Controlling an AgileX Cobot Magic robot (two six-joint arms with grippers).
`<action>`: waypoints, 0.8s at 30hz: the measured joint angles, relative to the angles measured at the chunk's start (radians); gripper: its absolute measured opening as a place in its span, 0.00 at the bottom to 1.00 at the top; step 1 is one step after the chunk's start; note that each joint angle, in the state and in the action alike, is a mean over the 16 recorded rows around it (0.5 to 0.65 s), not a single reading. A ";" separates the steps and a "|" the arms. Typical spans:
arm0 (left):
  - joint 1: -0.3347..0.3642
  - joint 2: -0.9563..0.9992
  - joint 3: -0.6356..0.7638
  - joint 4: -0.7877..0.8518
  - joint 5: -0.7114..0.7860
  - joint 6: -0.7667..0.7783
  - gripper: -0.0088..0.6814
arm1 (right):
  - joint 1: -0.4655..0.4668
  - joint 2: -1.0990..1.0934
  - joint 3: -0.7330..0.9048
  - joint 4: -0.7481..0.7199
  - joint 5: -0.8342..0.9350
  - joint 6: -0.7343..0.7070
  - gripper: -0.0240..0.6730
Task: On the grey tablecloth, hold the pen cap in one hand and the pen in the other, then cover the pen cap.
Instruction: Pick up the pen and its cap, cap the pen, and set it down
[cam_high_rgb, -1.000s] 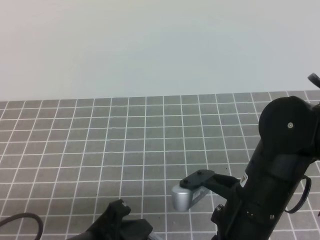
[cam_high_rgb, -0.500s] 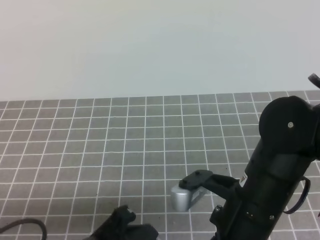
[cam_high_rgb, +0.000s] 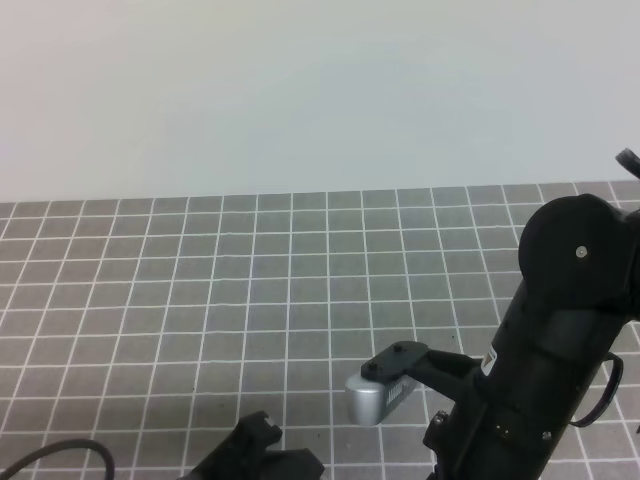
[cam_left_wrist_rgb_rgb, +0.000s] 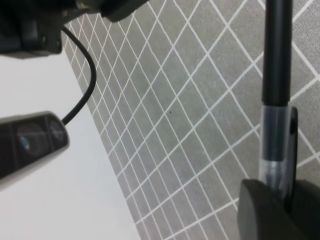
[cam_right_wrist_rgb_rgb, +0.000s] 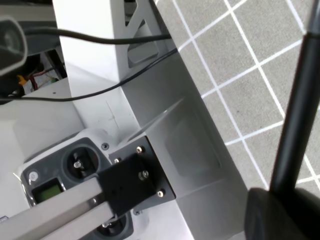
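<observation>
The grey tablecloth (cam_high_rgb: 250, 290) fills the lower part of the high view, where both grippers are below the frame edge. In the left wrist view my left gripper (cam_left_wrist_rgb_rgb: 277, 200) is shut on the pen cap (cam_left_wrist_rgb_rgb: 274, 145), a short greyish tube with a clip. The pen (cam_left_wrist_rgb_rgb: 278, 55), a slim black stick, runs straight up from the cap's open end and seems seated in it. In the right wrist view the pen (cam_right_wrist_rgb_rgb: 300, 110) rises from my right gripper (cam_right_wrist_rgb_rgb: 287, 197), which is shut on it. The pen's tip is hidden.
The bulky right arm (cam_high_rgb: 550, 350) and its silver wrist camera (cam_high_rgb: 375, 397) stand at the lower right, the left arm (cam_high_rgb: 265, 455) at the bottom edge. Beyond the cloth's edge are a grey metal frame (cam_right_wrist_rgb_rgb: 185, 140), cables (cam_right_wrist_rgb_rgb: 100, 37) and a control box (cam_right_wrist_rgb_rgb: 75, 170).
The left arm has slid to the right and sunk lower at the bottom of the high view. The right arm has barely moved.
</observation>
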 joint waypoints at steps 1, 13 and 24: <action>0.000 0.001 0.000 0.000 -0.002 -0.002 0.12 | 0.000 0.000 0.000 0.000 -0.002 0.000 0.03; -0.019 0.004 0.000 -0.001 -0.008 -0.026 0.12 | 0.000 0.000 0.000 -0.001 -0.024 -0.005 0.03; -0.064 0.035 0.002 -0.028 -0.024 -0.038 0.12 | 0.000 0.000 0.000 -0.006 -0.024 -0.005 0.03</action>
